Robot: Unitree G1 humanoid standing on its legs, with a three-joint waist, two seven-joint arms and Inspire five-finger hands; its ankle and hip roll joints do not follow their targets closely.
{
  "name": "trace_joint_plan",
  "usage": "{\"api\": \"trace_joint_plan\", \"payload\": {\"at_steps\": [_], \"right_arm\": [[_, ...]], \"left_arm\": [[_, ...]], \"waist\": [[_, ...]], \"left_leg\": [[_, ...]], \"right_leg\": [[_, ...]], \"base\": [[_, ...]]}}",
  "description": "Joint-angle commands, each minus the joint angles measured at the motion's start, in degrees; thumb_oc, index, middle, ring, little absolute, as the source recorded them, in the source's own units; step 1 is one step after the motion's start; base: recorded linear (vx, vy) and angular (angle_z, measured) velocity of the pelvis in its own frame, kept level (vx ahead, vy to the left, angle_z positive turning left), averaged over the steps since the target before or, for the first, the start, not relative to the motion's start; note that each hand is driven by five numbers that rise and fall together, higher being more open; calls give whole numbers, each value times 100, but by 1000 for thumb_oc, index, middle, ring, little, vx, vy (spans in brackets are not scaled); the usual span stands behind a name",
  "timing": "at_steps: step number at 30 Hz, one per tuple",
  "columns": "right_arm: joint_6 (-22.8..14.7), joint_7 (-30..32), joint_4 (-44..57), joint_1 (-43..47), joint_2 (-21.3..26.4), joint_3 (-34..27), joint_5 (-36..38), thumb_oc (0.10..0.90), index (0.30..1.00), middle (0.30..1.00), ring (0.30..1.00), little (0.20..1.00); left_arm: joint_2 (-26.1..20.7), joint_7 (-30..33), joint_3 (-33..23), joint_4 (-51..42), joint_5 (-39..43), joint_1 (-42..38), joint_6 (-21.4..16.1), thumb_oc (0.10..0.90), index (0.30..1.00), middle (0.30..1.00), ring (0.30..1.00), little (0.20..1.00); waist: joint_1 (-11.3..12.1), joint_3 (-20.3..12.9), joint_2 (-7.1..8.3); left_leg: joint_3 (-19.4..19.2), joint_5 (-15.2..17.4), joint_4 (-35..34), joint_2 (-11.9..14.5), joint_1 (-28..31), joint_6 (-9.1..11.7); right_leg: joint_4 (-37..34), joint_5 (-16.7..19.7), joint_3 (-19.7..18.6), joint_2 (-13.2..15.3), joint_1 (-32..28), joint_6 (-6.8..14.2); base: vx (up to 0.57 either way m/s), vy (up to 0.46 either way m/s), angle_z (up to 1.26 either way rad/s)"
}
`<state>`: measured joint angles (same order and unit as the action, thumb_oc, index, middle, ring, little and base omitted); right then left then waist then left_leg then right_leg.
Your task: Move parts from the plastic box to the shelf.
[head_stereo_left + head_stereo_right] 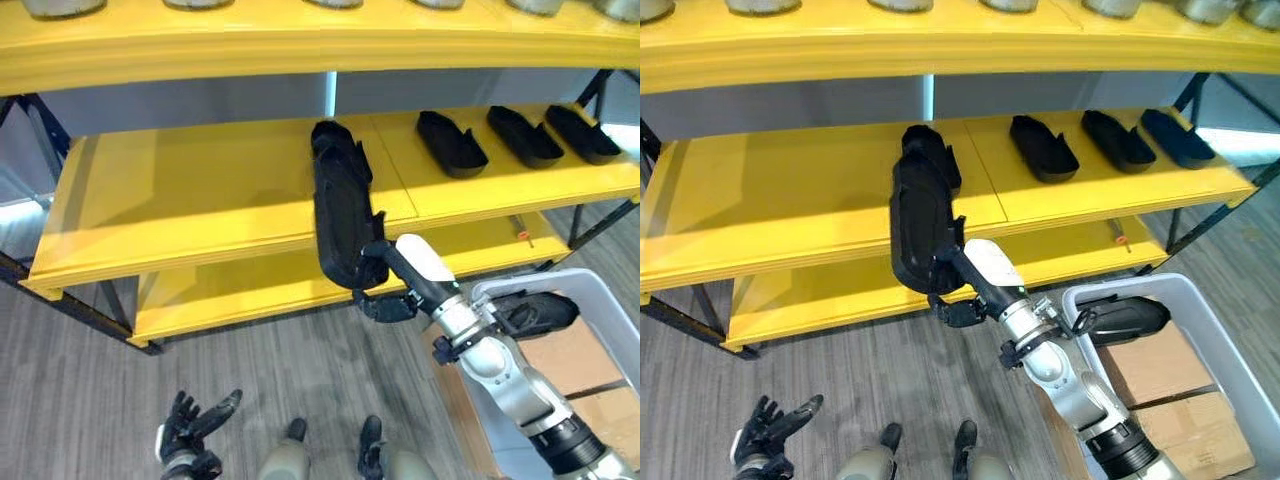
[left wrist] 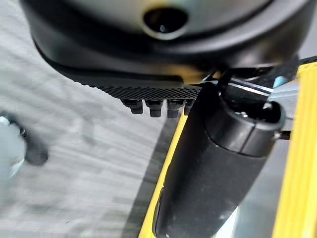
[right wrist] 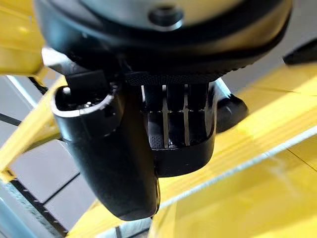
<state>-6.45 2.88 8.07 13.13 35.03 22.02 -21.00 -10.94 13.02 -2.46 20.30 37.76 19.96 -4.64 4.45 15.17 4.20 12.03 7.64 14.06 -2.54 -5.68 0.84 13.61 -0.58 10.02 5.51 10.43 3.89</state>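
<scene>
Right hand [image 1: 392, 288] fingers curled round long black moulded plastic part [image 1: 340, 215], over yellow shelf board's [image 1: 180, 190] front edge; bare board leftward

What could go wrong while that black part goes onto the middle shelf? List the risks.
1. The right hand grips only the near end of the long black part, which overhangs the middle shelf edge; released here, it may tip off.
2. Pushed further, it could knock the part behind it.
</scene>
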Motion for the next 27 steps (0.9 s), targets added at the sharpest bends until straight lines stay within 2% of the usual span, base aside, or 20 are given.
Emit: {"api": "trace_joint_plan", "payload": {"at_steps": [1, 4, 10, 17, 22, 24, 25, 26, 27], "right_arm": [[-522, 412, 651, 1025, 77, -400, 425, 400, 300, 300, 300, 300], [-531, 405, 672, 1084, 145, -362, 514, 400, 300, 300, 300, 300], [-524, 453, 705, 1096, 307, -469, 510, 400, 300, 300, 300, 300], [-539, 565, 740, 1129, 409, -543, 489, 400, 300, 300, 300, 300], [-542, 620, 724, 1176, 468, -583, 529, 400, 300, 300, 300, 300], [-542, 624, 695, 1265, 464, -548, 553, 400, 300, 300, 300, 300], [-561, 642, 666, 1314, 500, -531, 561, 400, 300, 300, 300, 300], [-572, 673, 657, 1467, 530, -490, 611, 400, 300, 300, 300, 300], [-575, 678, 644, 1487, 530, -485, 612, 400, 300, 300, 300, 300]], "left_arm": [[-161, -118, -186, -699, -66, 170, -450, 900, 1000, 1000, 1000, 1000], [-150, -114, -189, -724, 0, 225, -448, 900, 1000, 1000, 1000, 1000], [-134, -102, -107, -667, 70, 269, -395, 900, 1000, 1000, 1000, 1000], [-136, -40, -98, -661, 170, 259, -406, 900, 1000, 1000, 1000, 1000], [-198, -28, -43, -640, 120, 148, -393, 900, 1000, 1000, 1000, 1000], [-214, -16, -34, -647, 102, 98, -401, 900, 1000, 1000, 1000, 1000], [-225, -8, -39, -625, 100, 49, -408, 900, 1000, 1000, 1000, 1000], [-248, -8, -14, -633, 179, 14, -441, 900, 1000, 1000, 1000, 1000], [-247, -9, -19, -630, 182, 1, -441, 900, 1000, 1000, 1000, 1000]], "waist": [[15, -449, 165], [94, -572, 190], [144, -737, 243], [268, -774, 290], [273, -748, 314], [284, -733, 334], [281, -694, 352], [333, -563, 379], [333, -554, 372]], "left_leg": [[248, -141, -975, -317, 763, -383], [206, -115, -999, -182, 805, -333], [403, -214, -1294, 89, 887, -148], [589, -283, -1393, 224, 906, -28], [786, -293, -1345, 277, 828, 28], [798, -219, -1157, 279, 766, 45], [756, -123, -845, 238, 659, 62], [524, -260, -119, 192, 344, 204], [522, -211, -7, 180, 284, 204]], "right_leg": [[-1095, 930, -266, 29, 102, 335], [-1131, 850, -172, -18, -68, 309], [-1243, 640, 66, -66, -286, 245], [-1208, 458, 329, -42, -468, 184], [-1113, 327, 524, -12, -510, 137], [-1042, 238, 574, -6, -520, 100], [-992, 187, 566, 11, -518, 73], [-983, 96, 601, 15, -618, -15], [-975, 97, 600, 12, -605, -16]], "base": [[227, -167, 31], [158, -110, -9], [98, -82, 20], [53, -43, 21], [18, -46, 36], [25, -36, 45], [3, -24, 24], [-15, -5, 14], [-96, -6, 23]]}}
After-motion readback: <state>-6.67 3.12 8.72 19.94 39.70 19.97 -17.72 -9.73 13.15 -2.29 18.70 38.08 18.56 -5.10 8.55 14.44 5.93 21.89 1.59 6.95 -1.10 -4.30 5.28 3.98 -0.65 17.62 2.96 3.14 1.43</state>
